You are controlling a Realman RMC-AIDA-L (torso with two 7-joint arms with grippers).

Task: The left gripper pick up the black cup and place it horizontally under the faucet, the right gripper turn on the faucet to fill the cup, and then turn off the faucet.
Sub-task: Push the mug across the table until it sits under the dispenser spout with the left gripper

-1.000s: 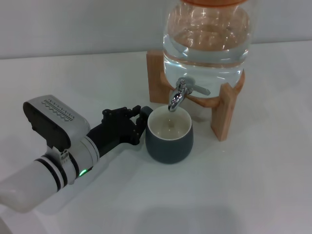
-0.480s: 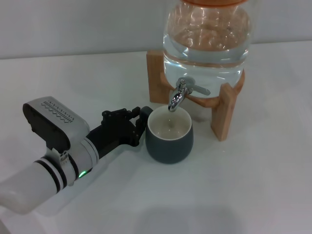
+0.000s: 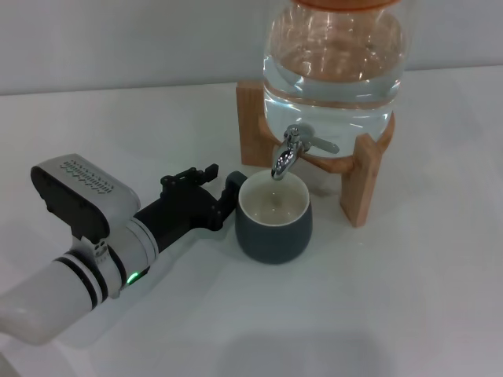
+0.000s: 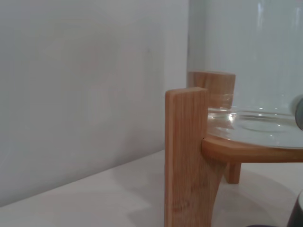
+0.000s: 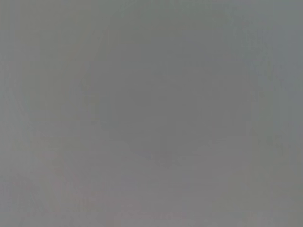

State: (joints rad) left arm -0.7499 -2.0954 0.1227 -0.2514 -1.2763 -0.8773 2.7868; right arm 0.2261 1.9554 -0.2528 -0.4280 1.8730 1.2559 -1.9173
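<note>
The black cup (image 3: pixel 273 220) stands upright on the white table, cream inside showing, its rim directly below the spout of the chrome faucet (image 3: pixel 292 149). The cup's handle (image 3: pixel 233 182) points toward my left gripper (image 3: pixel 219 192). That gripper lies low on the table just left of the cup, open, with one finger on each side of the handle and a gap around it. A dark sliver of the cup (image 4: pixel 299 213) shows in the left wrist view. The right gripper is out of view; its wrist view shows only flat grey.
The faucet sits on a clear glass water jar (image 3: pixel 334 63) held in a wooden stand (image 3: pixel 357 184) behind the cup. The stand's post (image 4: pixel 187 156) shows in the left wrist view. Bare white table (image 3: pixel 377 298) lies in front and to the right.
My left gripper's fingers have spread apart off the cup's handle, and the arm has drawn back slightly to the left. The cup has stayed put under the spout.
</note>
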